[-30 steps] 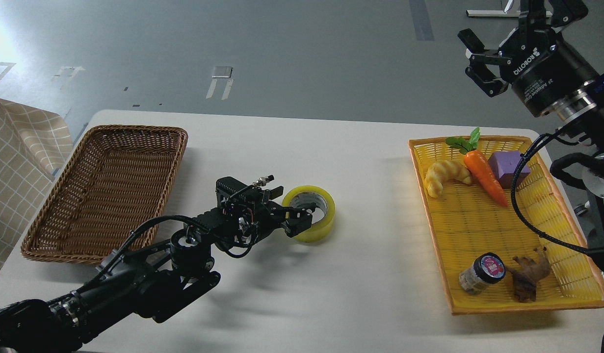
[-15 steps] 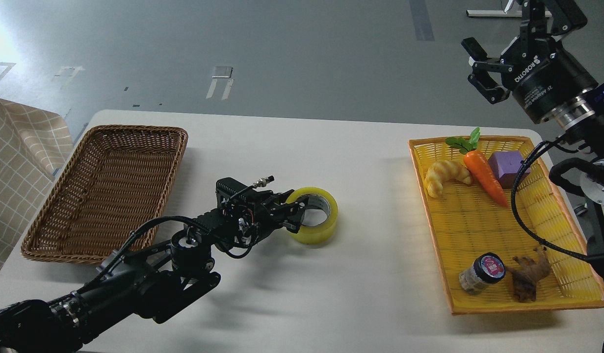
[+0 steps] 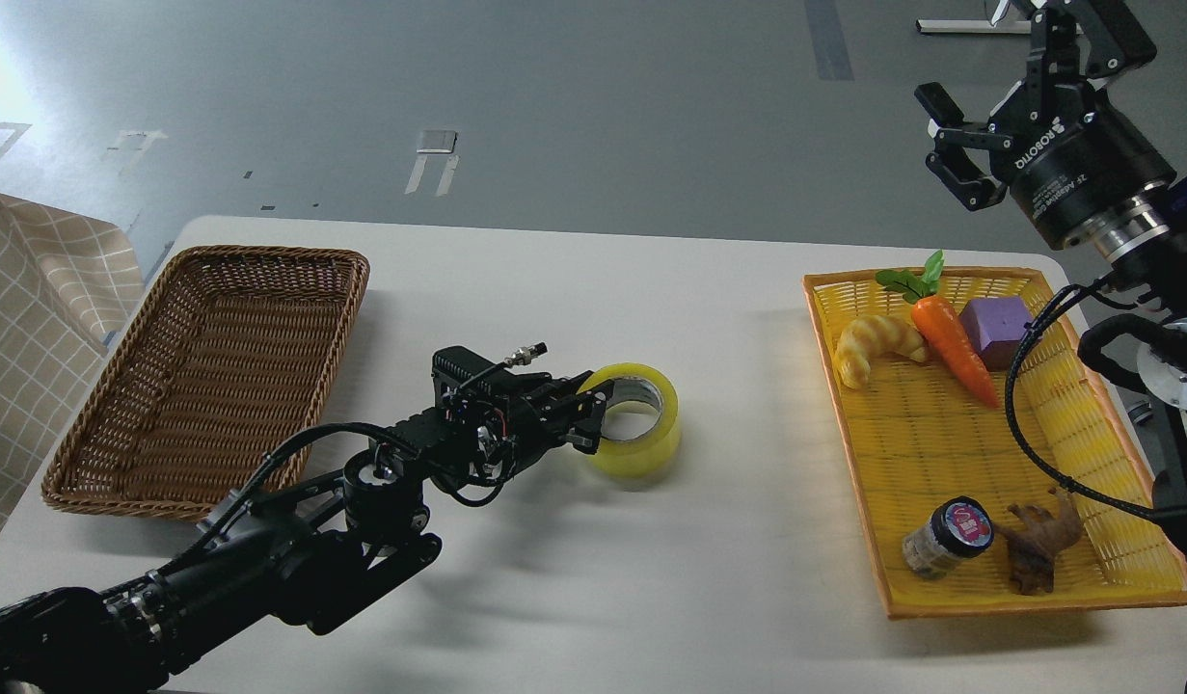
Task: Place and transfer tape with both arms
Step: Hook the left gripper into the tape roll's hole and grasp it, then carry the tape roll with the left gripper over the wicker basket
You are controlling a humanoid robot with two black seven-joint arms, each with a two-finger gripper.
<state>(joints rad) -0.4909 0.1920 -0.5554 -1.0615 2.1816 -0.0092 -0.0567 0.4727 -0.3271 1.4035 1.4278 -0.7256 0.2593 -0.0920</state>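
Observation:
The tape (image 3: 653,449), a wide yellow translucent roll with a grey-white core, sits on the white table (image 3: 670,588) near its middle, slightly tilted. My left gripper (image 3: 591,418) reaches in from the lower left and is shut on the roll's near wall, one finger inside the core and one outside. My right gripper (image 3: 952,143) is open and empty, held high at the upper right, above and beyond the far end of the yellow basket (image 3: 817,328), far from the tape.
An empty brown wicker basket (image 3: 217,366) stands at the left. The yellow basket holds a croissant (image 3: 877,347), carrot (image 3: 952,349), purple block (image 3: 996,323), small jar (image 3: 945,537) and brown figure (image 3: 1037,547). A checked cloth (image 3: 34,318) hangs at the far left.
My left gripper closed on the tape's near wall and carried the roll a little to the right. My right gripper drifted slightly right and down, still open.

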